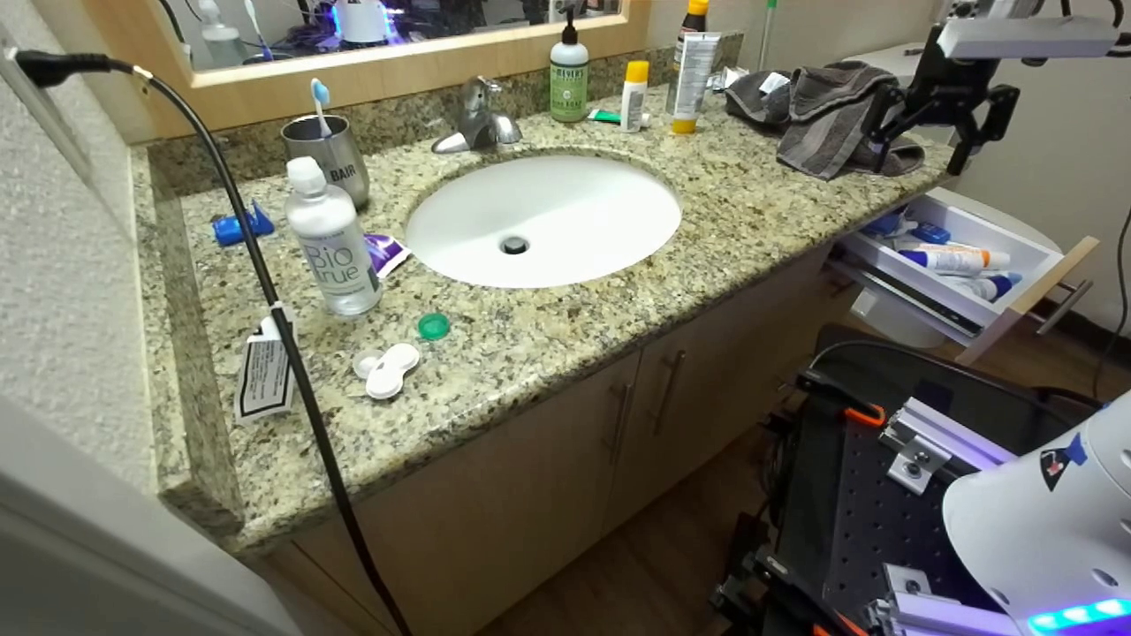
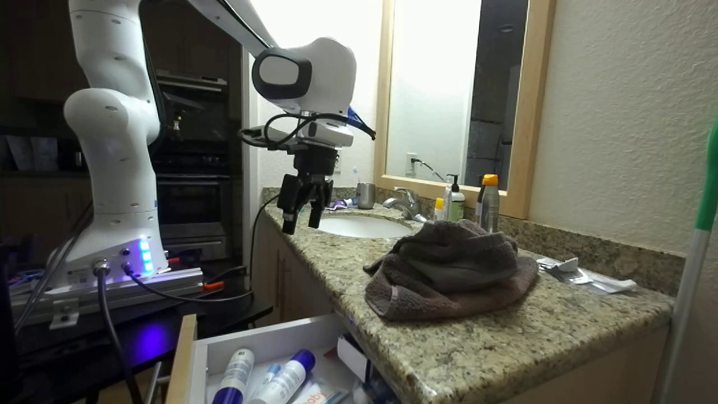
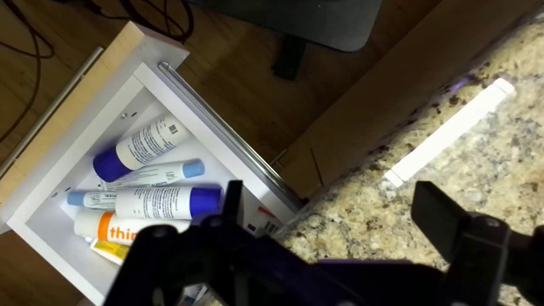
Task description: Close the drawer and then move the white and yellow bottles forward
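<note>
Counter [image 1: 530,331] crosses mid-frame in an exterior view, mirror [image 1: 442,19] upper left; gripper [image 1: 919,162] upper right, spread wide, empty.

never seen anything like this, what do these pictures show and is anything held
The machine is a white robot arm ending in a black gripper. Two pictures come from cameras outside the robot; the third comes from its wrist, so the gripper's fingers look large there. On the granite counter, around the sink, are a crumpled grey towel, a green pump bottle, a small yellow-capped white bottle, a taller yellow-capped white tube and a Biotrue bottle. A drawer stands open below the counter, with blue-capped containers inside. The gripper is open, holding nothing.
</note>
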{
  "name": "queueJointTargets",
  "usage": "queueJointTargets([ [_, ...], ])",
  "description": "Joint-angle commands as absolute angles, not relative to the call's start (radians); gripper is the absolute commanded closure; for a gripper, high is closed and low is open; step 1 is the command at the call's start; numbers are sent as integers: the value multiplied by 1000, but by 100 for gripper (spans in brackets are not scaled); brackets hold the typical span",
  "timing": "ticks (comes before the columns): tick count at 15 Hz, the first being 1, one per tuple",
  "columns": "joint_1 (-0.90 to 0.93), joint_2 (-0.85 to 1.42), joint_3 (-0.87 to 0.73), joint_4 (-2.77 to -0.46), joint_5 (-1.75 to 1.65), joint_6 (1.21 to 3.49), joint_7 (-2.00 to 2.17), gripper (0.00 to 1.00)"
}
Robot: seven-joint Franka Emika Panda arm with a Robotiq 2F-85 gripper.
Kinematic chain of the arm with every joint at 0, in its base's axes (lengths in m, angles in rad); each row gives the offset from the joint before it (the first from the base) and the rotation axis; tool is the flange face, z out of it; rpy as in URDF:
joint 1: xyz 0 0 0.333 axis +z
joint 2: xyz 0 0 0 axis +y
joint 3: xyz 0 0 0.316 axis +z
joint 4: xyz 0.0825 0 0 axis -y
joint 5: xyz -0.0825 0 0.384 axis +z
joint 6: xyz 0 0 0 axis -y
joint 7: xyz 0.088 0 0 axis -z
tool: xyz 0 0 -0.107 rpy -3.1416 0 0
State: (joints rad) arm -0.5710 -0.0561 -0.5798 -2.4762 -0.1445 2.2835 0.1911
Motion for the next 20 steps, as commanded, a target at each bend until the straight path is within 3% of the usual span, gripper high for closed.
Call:
queueJointTargets([
  [1,-573,-53,-576,-2474,-142,2284,189,0],
  [5,-586,-52,-584,-2495,-164,2334,226,0],
  [13,-738,-13,-764,-2621,-128,2720,325,0],
  [20,-739,33,-811,-2600,-152,2680,325,0],
])
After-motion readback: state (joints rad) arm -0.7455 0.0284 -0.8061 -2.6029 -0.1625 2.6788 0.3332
